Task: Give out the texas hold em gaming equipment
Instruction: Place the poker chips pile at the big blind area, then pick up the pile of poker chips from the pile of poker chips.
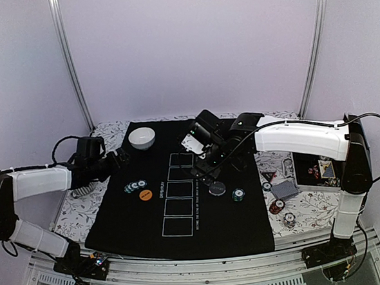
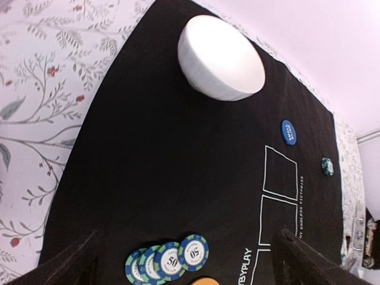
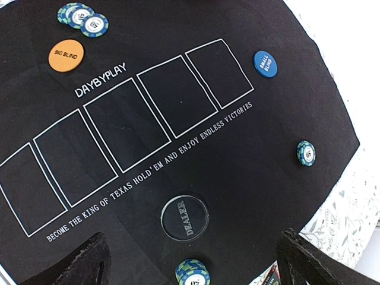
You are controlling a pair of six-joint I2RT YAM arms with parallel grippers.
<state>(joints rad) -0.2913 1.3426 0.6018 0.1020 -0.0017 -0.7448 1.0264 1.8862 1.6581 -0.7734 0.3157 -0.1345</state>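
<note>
Several teal chips (image 1: 134,186) lie fanned on the black mat (image 1: 182,227) beside the orange disc (image 1: 145,195). They also show in the left wrist view (image 2: 169,258). The black dealer disc (image 1: 216,188) and a teal chip stack (image 1: 238,194) lie right of the rectangles. The blue disc (image 3: 265,64) and a single teal stack (image 3: 306,152) lie at the mat's far end. Grey-backed cards (image 1: 284,189), the triangle (image 1: 267,175), red chips (image 1: 279,205) and dark chips (image 1: 289,219) lie off the mat on the right. My left gripper (image 1: 120,158) is open and empty above the mat's left side. My right gripper (image 1: 204,167) is open and empty above the dealer disc (image 3: 184,217).
A white bowl (image 1: 141,138) stands at the mat's far left corner. A card box (image 1: 317,170) lies at the right by the right arm's base. The floral cloth (image 1: 71,211) surrounds the mat.
</note>
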